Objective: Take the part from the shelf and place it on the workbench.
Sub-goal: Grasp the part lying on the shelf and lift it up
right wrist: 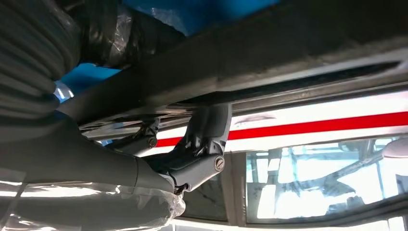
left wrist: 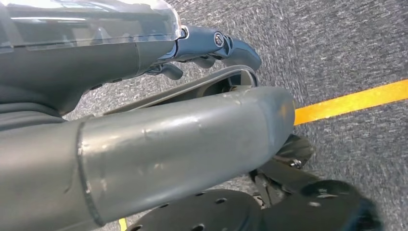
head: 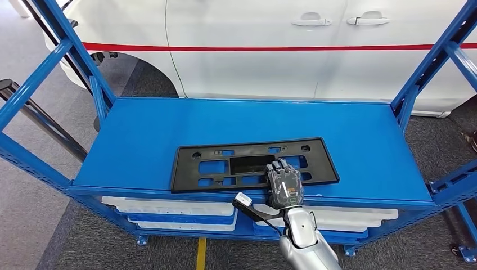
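Reaching in over the shelf's (head: pixel 140 140) front edge, the right hand (head: pixel 285 184) rests on the black plate holder (head: pixel 253 163), fingers (right wrist: pixel 204 137) curled against its near rim; whether they grip it I cannot tell. Beyond stands a white car (head: pixel 253 45). The left hand (left wrist: pixel 144 144) hangs over grey carpet (left wrist: pixel 346 48), its fingers curled in, holding nothing.

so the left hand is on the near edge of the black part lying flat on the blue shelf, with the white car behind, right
Not quite: it is the right hand, not the left. The head view shows the arm coming in from the lower right to the near edge of the black part, which lies flat on the blue shelf, with the white car behind.
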You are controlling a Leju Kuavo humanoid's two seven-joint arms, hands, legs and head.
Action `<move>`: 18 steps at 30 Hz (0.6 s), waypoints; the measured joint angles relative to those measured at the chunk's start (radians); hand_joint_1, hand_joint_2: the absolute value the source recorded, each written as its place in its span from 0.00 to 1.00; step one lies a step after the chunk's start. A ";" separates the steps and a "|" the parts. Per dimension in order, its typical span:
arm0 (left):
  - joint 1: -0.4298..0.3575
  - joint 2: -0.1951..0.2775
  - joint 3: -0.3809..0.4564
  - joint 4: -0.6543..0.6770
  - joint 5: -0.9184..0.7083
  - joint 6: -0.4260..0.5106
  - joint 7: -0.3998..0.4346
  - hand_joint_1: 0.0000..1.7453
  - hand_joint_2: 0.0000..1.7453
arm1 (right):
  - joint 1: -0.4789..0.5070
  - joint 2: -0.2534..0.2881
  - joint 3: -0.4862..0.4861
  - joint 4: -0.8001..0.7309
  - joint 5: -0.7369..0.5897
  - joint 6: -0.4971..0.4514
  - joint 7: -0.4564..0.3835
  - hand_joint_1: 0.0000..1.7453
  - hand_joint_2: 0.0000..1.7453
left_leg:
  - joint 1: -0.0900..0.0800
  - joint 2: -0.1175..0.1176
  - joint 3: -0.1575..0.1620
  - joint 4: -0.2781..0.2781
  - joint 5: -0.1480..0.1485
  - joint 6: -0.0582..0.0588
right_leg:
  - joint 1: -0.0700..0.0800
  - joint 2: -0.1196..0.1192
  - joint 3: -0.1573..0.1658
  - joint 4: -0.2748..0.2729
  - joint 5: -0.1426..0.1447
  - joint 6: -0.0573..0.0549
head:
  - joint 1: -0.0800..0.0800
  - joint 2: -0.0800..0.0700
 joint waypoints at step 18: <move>0.001 -0.002 0.000 0.000 -0.009 -0.005 -0.003 0.00 0.00 | -0.002 -0.050 -0.007 0.005 -0.012 0.038 0.016 1.00 1.00 | -0.007 0.006 0.114 -0.241 0.129 0.056 | 0.001 0.005 -0.107 0.251 -0.110 0.051 | 0.000 0.000</move>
